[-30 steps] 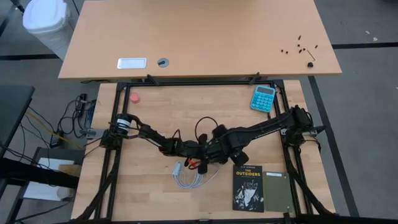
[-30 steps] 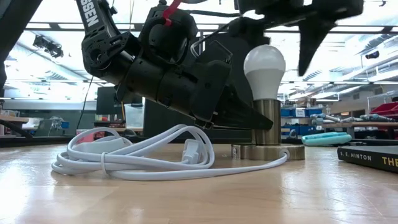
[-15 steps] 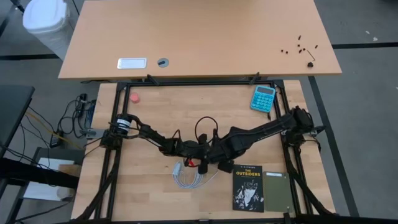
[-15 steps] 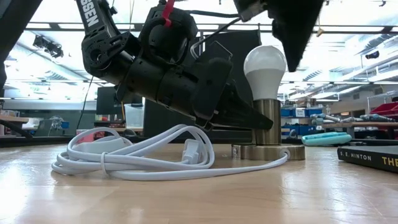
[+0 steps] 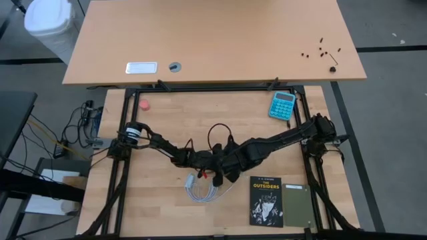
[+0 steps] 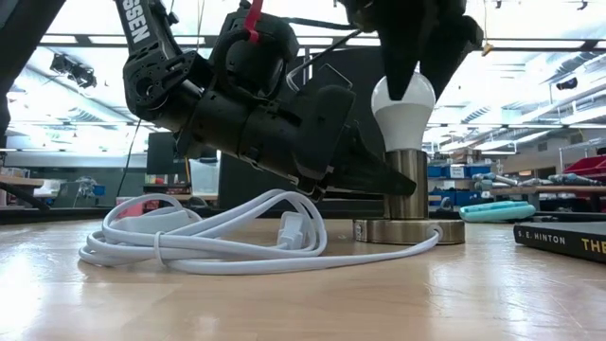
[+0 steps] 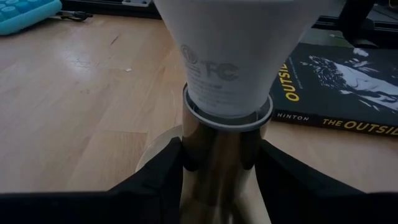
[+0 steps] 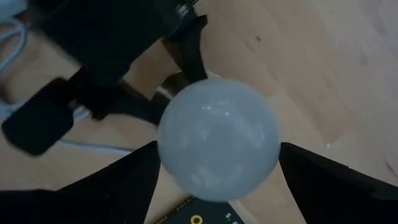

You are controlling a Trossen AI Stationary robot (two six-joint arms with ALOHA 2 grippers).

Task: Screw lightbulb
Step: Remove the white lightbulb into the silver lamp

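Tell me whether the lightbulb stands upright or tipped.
Upright: the lightbulb sits straight atop the metal socket, dome up.

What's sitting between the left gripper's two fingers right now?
The left wrist view shows the silvery socket stem clamped between the left gripper fingers, with the lightbulb directly above.

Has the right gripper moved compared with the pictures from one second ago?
Yes. In the low view the right gripper has turned above the lightbulb, shifting only slightly; the lightbulb has not moved.
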